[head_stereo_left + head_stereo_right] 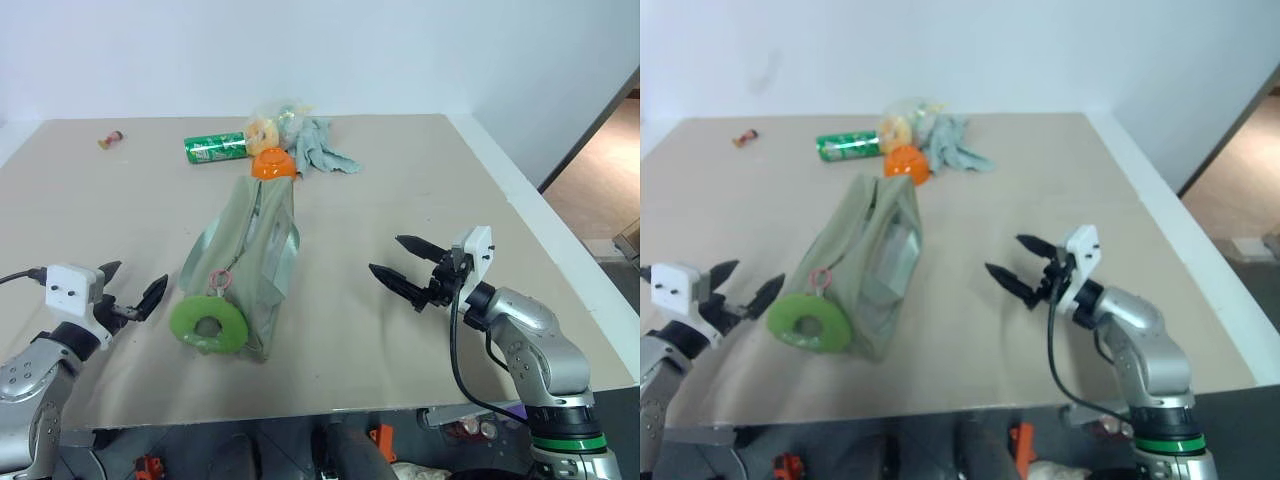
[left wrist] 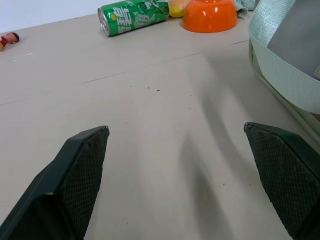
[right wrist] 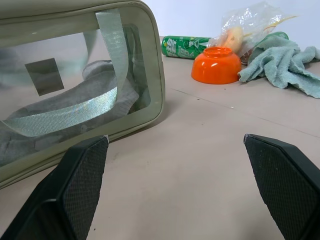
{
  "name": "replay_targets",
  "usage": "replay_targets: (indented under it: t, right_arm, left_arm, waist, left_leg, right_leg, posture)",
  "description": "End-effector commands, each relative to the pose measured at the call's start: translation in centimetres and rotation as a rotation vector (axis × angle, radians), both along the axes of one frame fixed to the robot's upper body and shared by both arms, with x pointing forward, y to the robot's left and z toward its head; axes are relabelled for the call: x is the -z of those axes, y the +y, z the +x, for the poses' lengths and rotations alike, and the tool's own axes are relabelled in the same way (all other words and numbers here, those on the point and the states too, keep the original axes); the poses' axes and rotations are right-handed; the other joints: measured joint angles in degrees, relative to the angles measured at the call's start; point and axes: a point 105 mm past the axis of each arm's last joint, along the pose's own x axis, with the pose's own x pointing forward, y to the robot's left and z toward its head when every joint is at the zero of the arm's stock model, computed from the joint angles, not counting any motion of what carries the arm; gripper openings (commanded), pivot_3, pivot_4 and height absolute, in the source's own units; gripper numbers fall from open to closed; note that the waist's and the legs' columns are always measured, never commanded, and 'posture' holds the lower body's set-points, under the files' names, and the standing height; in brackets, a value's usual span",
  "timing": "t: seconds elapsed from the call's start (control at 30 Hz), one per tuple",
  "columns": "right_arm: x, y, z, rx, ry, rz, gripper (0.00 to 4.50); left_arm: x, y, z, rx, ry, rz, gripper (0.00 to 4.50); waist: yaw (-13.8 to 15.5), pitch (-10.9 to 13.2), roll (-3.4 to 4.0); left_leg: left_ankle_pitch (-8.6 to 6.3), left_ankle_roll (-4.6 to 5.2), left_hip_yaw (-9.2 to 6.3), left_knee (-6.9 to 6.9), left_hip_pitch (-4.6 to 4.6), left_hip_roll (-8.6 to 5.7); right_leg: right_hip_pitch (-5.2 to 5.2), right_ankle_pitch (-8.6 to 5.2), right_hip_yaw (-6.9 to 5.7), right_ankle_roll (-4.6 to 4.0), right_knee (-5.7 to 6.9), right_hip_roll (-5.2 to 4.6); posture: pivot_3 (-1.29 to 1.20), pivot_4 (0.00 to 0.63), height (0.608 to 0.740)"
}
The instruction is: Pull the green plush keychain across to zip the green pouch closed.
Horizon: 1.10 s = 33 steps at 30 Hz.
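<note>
Green pouch [image 1: 245, 262]: lying lengthwise mid-table [image 1: 400, 210], its clear window facing the right gripper.
Green plush keychain [image 1: 208, 324]: resting at the pouch's near end, hanging off a pink loop [image 1: 219, 279].
Left gripper [image 1: 132, 292]: hovering just left of the keychain, fingers spread wide, gripping nothing.
Right gripper [image 1: 405, 267]: hovering right of the pouch, well apart from it, fingers likewise splayed and empty.
Orange bowl [image 1: 272, 163]: sitting upside down at the pouch's far end.
Green soda can [image 1: 215, 148], grey-green rag [image 1: 322, 146], plastic bag [image 1: 272, 122]: lying beyond the bowl.
</note>
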Motion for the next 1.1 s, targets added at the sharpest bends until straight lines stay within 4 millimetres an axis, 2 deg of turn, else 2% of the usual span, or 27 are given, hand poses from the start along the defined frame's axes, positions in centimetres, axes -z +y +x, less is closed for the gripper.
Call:
replay_targets:
  t: [0.03,0.2,0.47,0.57,0.67,0.73,0.8,0.87,1.03,1.1]
  right_arm:
    - [-0.6,-0.3,-0.2,0.002,-0.046,-0.031,4.50]
    - [-0.3,-0.6,-0.1,0.015,-0.048,-0.049,4.50]
    - [0.0,-0.6,-0.3,-0.004,-0.035,-0.070,4.50]
    - [-1.5,-0.7,0.5,-0.038,-0.060,-0.077,4.50]
    - [-3.4,-0.1,1.7,-0.116,-0.121,-0.116,4.50]
    - [-5.7,1.4,3.4,-0.210,-0.186,-0.143,4.50]
    - [-8.4,4.3,5.4,-0.340,-0.267,-0.179,4.50]
    - [-9.9,7.0,6.4,-0.448,-0.337,-0.243,4.50]
    - [-12.0,10.7,7.4,-0.574,-0.411,-0.309,4.50]
    - [-11.4,11.5,7.3,-0.632,-0.414,-0.382,4.50]
  left_arm:
    - [-1.6,0.0,0.3,0.018,-0.064,0.016,4.49]
    - [-2.9,-0.4,0.5,0.059,-0.137,-0.050,4.49]
    - [-2.7,-0.6,0.0,0.084,-0.120,-0.101,4.49]
    - [-4.0,-0.8,-1.2,0.134,-0.146,-0.135,4.49]
    - [-5.0,-1.2,-2.6,0.174,-0.151,-0.132,4.49]
    - [-5.5,-1.9,-3.8,0.189,-0.146,-0.119,4.49]
    - [-5.6,-3.1,-5.1,0.204,-0.137,-0.138,4.49]
    - [-5.7,-4.3,-5.9,0.226,-0.129,-0.166,4.49]
    - [-6.5,-6.0,-6.7,0.276,-0.120,-0.198,4.49]
    - [-6.7,-6.1,-6.8,0.280,-0.115,-0.197,4.49]
  waist:
    - [0.0,0.0,0.00]
    - [0.1,0.0,0.00]
    - [0.1,0.0,0.00]
    - [-0.2,0.0,0.01]
    - [-0.3,0.0,-0.01]
    - [-0.7,0.0,0.02]
    - [-1.1,0.1,0.10]
    - [-1.6,0.2,0.16]
    - [-0.5,0.1,0.05]
    - [-0.1,0.1,0.07]
  left_leg:
    - [0.00,0.00,0.00,0.00,0.00,0.00]
    - [0.00,0.00,-0.01,0.01,0.00,0.01]
    - [0.00,0.00,-0.01,0.01,0.01,0.00]
    - [0.00,0.00,0.02,0.01,0.01,0.02]
    - [0.00,0.00,0.04,0.05,0.03,0.00]
    - [0.00,0.00,0.14,0.09,0.09,0.00]
    - [0.01,0.02,0.21,0.11,0.16,0.01]
    - [0.08,0.13,0.34,0.09,0.22,0.02]
    - [0.10,0.17,0.10,-0.04,0.17,0.18]
    - [0.09,0.15,0.08,-0.07,0.07,0.19]
  right_leg:
    - [0.00,0.00,0.00,0.00,0.00,0.00]
    - [0.01,0.00,-0.05,0.00,0.01,0.03]
    - [0.01,0.00,-0.01,0.00,0.01,0.02]
    - [0.00,0.01,0.01,0.00,0.01,0.03]
    - [0.00,0.03,0.04,0.00,0.03,0.04]
    - [-0.01,0.09,0.09,-0.06,0.04,0.13]
    - [-0.01,0.18,0.14,-0.14,0.06,0.19]
    - [-0.05,0.32,0.25,-0.25,0.06,0.28]
    - [0.00,0.12,-0.14,-0.63,0.09,0.47]
    - [-0.05,0.08,-0.15,-0.73,0.09,0.48]
  posture:
    - [0.00,0.150,0.740]
    - [0.00,0.150,0.740]
    - [0.00,0.150,0.740]
    - [0.00,0.150,0.740]
    - [0.00,0.150,0.740]
    - [0.00,0.150,0.740]
    - [0.00,0.150,0.740]
    - [0.00,0.150,0.740]
    - [0.00,0.150,0.740]
    - [0.00,0.150,0.740]
